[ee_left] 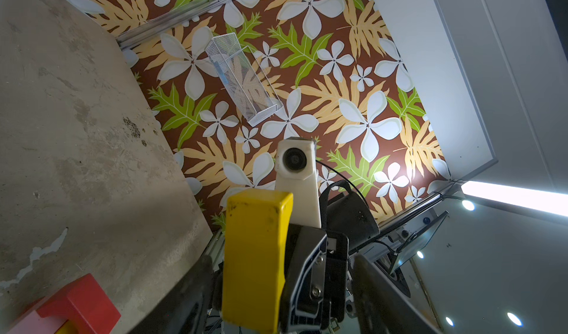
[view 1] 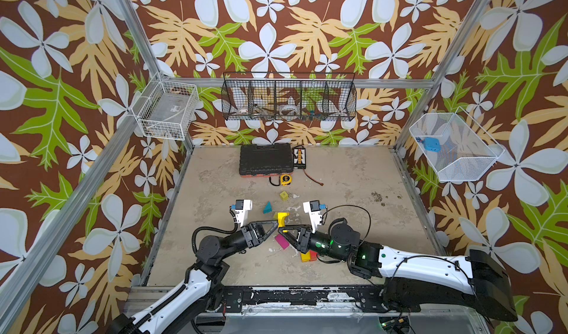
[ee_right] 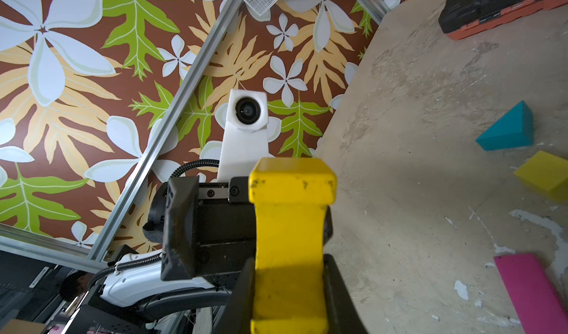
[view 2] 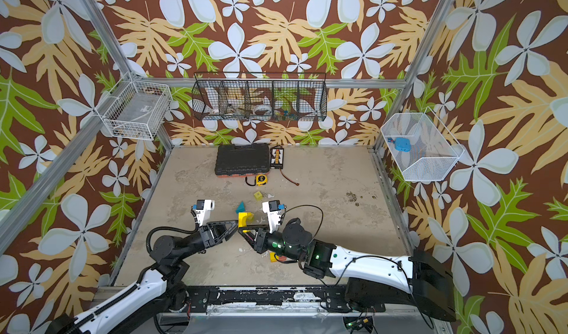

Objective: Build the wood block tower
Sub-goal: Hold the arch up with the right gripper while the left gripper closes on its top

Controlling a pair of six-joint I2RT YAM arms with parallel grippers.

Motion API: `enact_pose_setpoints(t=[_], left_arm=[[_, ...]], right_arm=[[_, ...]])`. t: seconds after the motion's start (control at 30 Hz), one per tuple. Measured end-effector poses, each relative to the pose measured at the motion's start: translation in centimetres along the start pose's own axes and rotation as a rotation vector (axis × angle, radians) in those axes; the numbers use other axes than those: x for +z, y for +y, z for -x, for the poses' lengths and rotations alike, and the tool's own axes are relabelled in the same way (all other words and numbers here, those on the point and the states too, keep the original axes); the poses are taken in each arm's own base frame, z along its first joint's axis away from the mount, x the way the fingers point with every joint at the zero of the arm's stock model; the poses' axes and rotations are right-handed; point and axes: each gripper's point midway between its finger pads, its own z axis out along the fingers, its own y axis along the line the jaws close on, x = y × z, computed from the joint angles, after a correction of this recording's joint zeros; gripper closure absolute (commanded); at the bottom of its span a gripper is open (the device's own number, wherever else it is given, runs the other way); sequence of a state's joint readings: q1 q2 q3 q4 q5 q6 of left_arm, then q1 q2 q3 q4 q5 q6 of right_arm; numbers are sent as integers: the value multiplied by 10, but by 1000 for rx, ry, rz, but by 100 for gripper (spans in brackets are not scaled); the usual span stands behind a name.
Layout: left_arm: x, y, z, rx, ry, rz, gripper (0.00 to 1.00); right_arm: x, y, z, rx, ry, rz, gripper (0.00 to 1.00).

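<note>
Midair, the right fingers [ee_right: 339, 292] clamp a yellow arch block [ee_right: 290, 231] (pinched at its narrow waist) while the left fingers [ee_left: 184, 298] stand spread apart, one either side of it.

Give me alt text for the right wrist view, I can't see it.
The right gripper is shut on a yellow arch block, held in front of the open left gripper facing it. On the table beside lie a teal wedge, a yellow block and a magenta brick.
</note>
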State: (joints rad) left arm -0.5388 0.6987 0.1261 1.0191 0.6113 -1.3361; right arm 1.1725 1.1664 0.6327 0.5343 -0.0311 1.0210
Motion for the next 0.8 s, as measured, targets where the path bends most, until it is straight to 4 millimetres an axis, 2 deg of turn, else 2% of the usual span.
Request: enact_pose_setpoints(t=[0.17,0.37,0.8], left_arm=[[0,0,0,0,1,-1,37],[1,0,1,5,-3,5,52],[0,6,4,7,-21,34,71]], right_arm=[[4,2,-4,0,22,10,100],[5,5,-3,1,25,31,100],[11,7,-4,20,48,55,100]])
